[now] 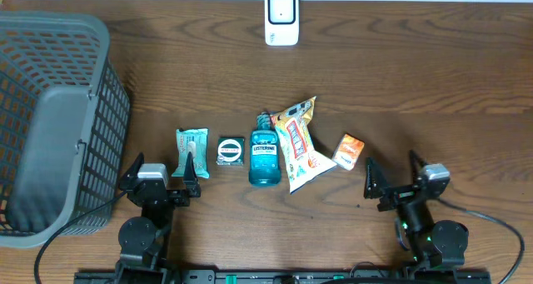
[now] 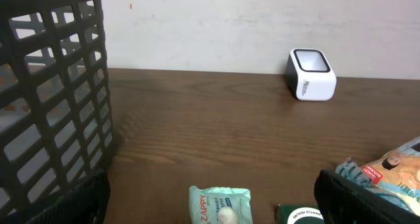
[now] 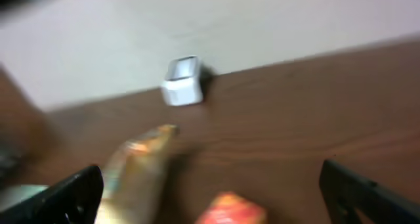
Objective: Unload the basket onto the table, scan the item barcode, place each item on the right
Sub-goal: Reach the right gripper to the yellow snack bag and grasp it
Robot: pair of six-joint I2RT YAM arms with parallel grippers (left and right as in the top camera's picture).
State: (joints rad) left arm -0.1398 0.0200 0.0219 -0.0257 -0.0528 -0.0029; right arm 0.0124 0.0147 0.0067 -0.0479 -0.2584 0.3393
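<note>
Nothing grasped yet — left claw (image 1: 161,171) and right claw (image 1: 391,174) both spread, empty. Items (image 1: 263,157) lie in a row on the tabletop (image 1: 400,76) between them, scanner (image 1: 281,17) well apart. Next, I think — grasp the orange box (image 1: 349,151).

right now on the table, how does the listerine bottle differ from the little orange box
The Listerine bottle is blue-green; the orange box is orange and white. The bottle is clearly bigger than the box. The bottle lies straight, cap toward the scanner; the box sits turned at an angle. Both lie on the table, in the same row.
</note>
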